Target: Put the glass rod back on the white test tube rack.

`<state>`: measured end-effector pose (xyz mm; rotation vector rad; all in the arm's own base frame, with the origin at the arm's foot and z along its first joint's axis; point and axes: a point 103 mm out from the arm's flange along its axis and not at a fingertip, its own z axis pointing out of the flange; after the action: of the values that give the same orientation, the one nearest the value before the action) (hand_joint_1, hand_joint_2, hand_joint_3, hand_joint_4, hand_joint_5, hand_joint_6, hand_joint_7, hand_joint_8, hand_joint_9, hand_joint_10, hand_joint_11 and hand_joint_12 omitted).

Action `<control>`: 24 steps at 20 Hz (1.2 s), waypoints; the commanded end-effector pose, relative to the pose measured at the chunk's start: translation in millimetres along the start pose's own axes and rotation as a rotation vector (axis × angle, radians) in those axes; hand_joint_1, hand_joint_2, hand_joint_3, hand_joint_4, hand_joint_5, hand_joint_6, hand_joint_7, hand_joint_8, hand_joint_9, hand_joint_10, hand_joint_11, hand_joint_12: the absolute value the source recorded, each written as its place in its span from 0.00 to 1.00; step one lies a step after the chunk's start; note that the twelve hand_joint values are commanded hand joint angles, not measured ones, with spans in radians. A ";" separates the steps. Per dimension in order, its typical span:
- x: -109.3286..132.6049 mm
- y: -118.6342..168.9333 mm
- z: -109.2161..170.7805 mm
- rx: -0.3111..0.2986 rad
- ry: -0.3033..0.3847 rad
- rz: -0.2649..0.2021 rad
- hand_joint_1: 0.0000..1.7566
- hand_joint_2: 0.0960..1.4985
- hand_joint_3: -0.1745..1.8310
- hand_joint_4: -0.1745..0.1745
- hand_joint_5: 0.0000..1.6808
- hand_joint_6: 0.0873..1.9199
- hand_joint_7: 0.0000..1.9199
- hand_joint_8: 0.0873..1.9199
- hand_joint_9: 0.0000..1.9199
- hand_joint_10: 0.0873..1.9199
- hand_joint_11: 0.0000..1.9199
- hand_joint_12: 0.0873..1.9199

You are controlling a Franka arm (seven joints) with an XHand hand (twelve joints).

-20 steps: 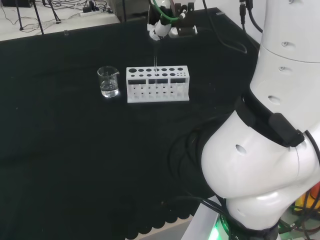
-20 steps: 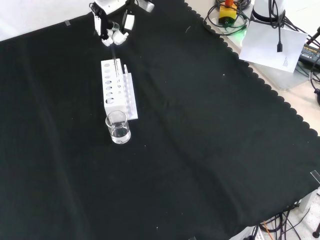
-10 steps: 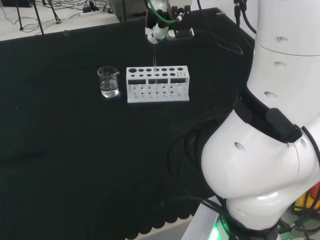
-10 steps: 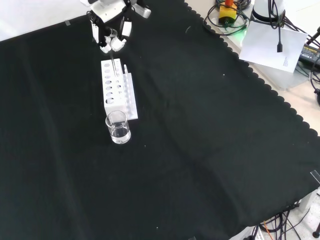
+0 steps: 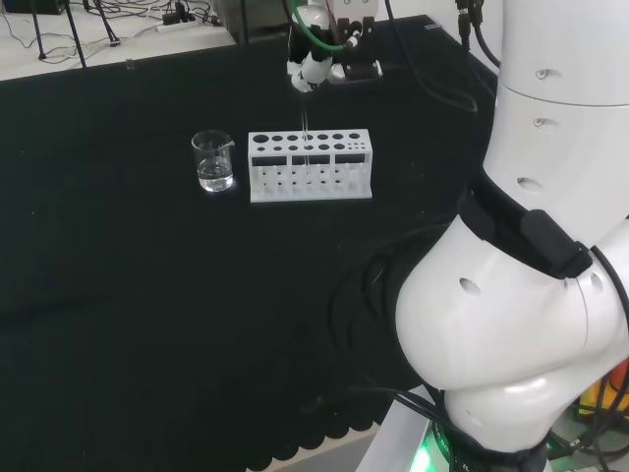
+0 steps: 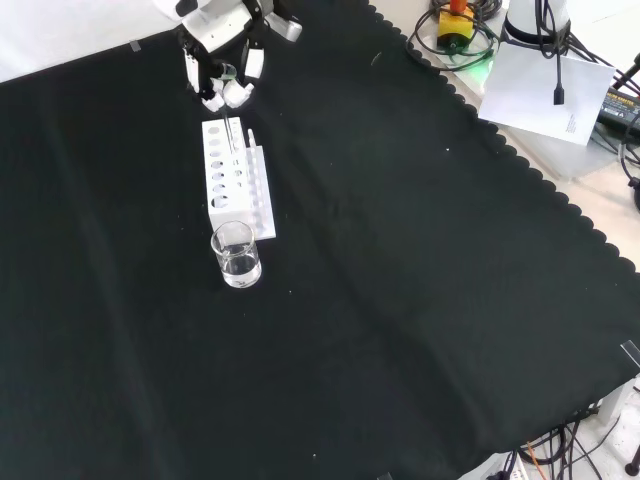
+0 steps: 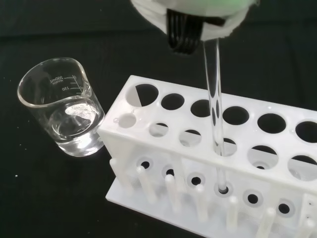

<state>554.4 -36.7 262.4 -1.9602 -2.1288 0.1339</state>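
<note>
The white test tube rack [image 5: 311, 167] stands at mid bench, seen end-on in the front view [image 6: 238, 190]. The thin clear glass rod [image 5: 307, 123] stands nearly upright in one of the rack's middle holes. In the wrist view the rod [image 7: 213, 94] passes through the top plate of the rack [image 7: 163, 148] and its tip rests in a bottom hole. The hand [image 5: 313, 61] sits just above the rack, its fingers curled on the rod's upper end. It comes in from the top of the front view [image 6: 224, 82], over the rack's far end.
A clear glass beaker [image 5: 213, 162] with some water stands on the cloth close to one end of the rack [image 6: 236, 256], [image 7: 64, 114]. The arm's white links [image 5: 531, 246] stand at the right of the head view. Cables lie beyond the cloth's scalloped edge [image 6: 480, 110].
The hand has shifted slightly above the rack, still on the rod. The rod stays in the same rack hole. Rack and beaker have not moved.
</note>
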 end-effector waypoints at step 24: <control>0.5 -11.6 -27.7 0.029 -0.020 0.031 0.85 0.18 0.58 0.00 0.33 0.50 0.45 0.43 0.88 0.48 0.94 0.51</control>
<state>552.0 -33.9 285.0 -1.9656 -2.0989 0.1995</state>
